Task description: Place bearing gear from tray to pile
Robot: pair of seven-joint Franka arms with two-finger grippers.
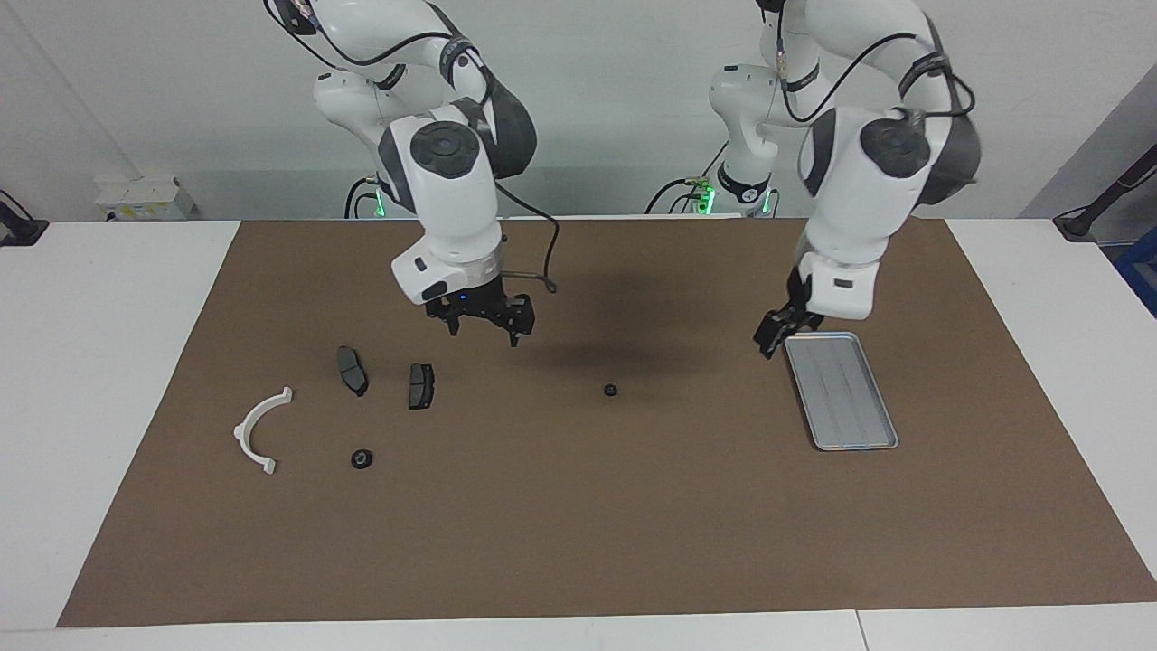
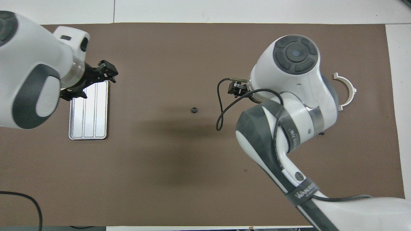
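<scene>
A brown mat (image 1: 578, 506) covers most of a white surface (image 1: 108, 380). A small black gear (image 1: 611, 391) lies alone on the mat near its middle, between the two arms, well apart from both the tray and the pile.

The silver tray (image 1: 841, 391) sits toward the left arm's end, its ribbed bottom bare. The left gripper (image 1: 779, 333) hangs in the air near the tray's corner farthest from the robots, its jaws spread open and holding nothing.

Toward the right arm's end lies the pile: a white curved bracket (image 1: 260, 429), two dark brake pads (image 1: 352, 370) lying side by side nearer the robots, and a second small black gear (image 1: 362, 459) just beside the bracket.

The right gripper (image 1: 481, 325) hovers over the mat beside the brake pads, toward the middle of the surface. Its jaws stand wide open and empty.
</scene>
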